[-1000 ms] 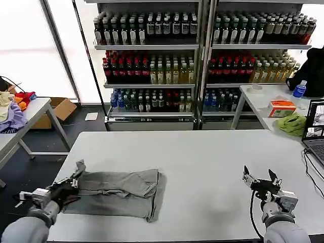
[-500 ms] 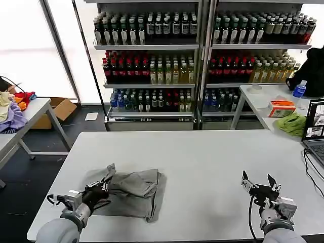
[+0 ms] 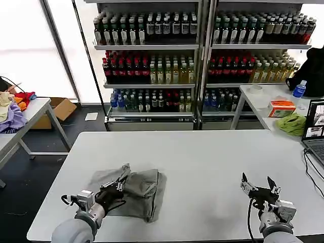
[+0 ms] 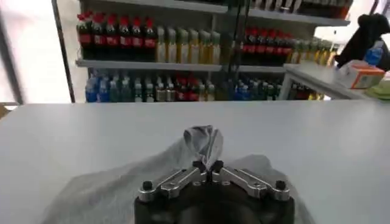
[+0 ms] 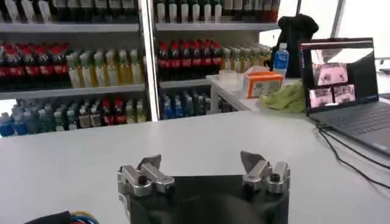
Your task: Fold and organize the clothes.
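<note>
Now I am pulling the left edge of the grey shirt [image 3: 139,190] across its middle with my left hand [image 3: 121,183] pinched on it, so the fold is almost done, while my right hand [image 3: 259,185] is waiting open above the surface [image 3: 202,157].

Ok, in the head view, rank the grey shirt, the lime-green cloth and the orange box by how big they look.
1. Grey shirt, largest, pinched by the left gripper.
2. Lime-green cloth.
3. Orange box.
Cloth and box look close; both lie farther off, so true sizes are unsure.
</note>
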